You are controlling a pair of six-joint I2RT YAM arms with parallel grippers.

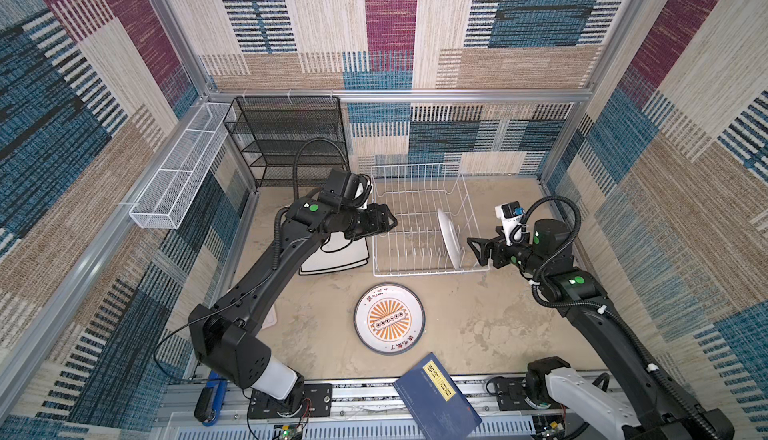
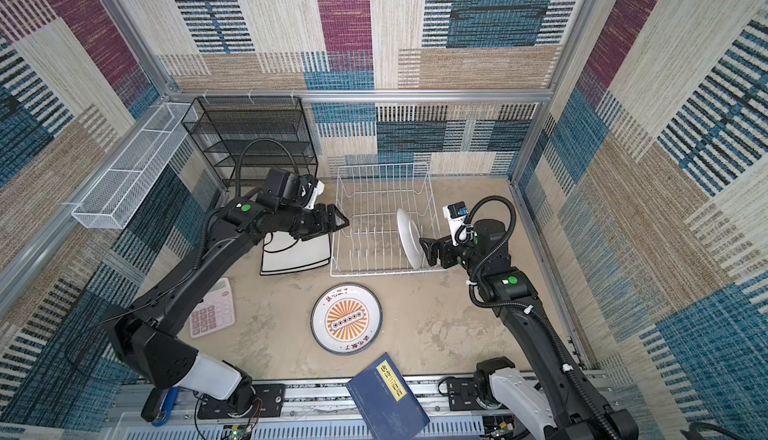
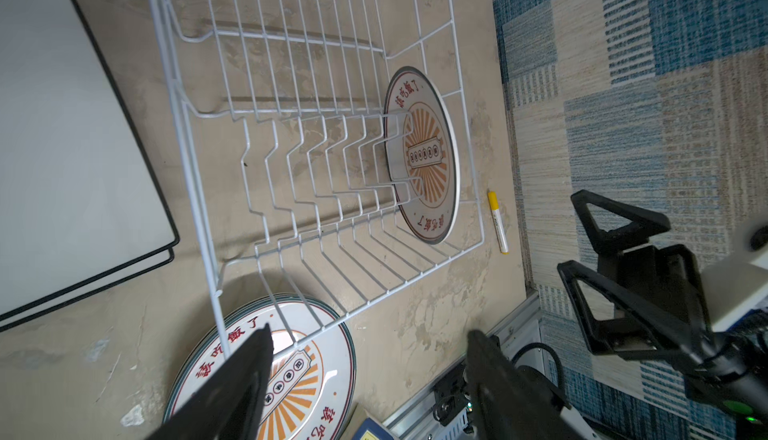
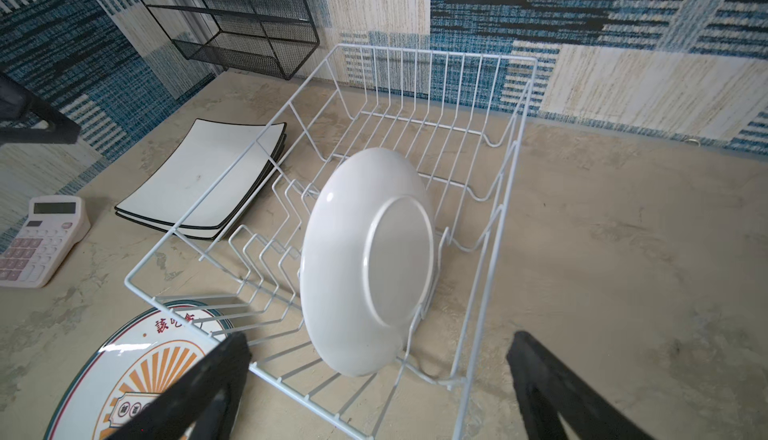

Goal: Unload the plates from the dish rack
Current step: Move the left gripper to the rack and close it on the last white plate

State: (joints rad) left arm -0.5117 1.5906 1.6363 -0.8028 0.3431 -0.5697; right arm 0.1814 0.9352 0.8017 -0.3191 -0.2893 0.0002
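The rack (image 1: 415, 165) sits mid-frame in both top views, toward the back wall. It is thin white wire with flared sides and rows of bent tines, and the mottled tan table shows through it. Just left of it lie the square plates (image 1: 332, 261), a flat stack with glossy white faces, thin black edges and rounded corners. The left arm covers their upper part in both top views, and their count is hard to tell. Below the rack, flat on the table and apart from it, is the flat round plate (image 1: 389, 318): white, dark rim, orange sunburst, red characters. The racked plate (image 1: 449, 236) stands on edge at the rack's right end, leaning among the tines. The right wrist view gives only its plain white back and foot ring, the left wrist view its printed face. The left gripper (image 1: 388, 222) hovers at the rack's left rim, jaws apart, holding nothing. The right gripper (image 1: 473, 251) hangs just right of the racked plate, jaws spread wide — empty. A pink calculator (image 2: 212, 309) lies lower left, one edge under the arm. A small marker (image 3: 497, 222), white with a yellow cap, lies beside the rack — seen only from the left wrist
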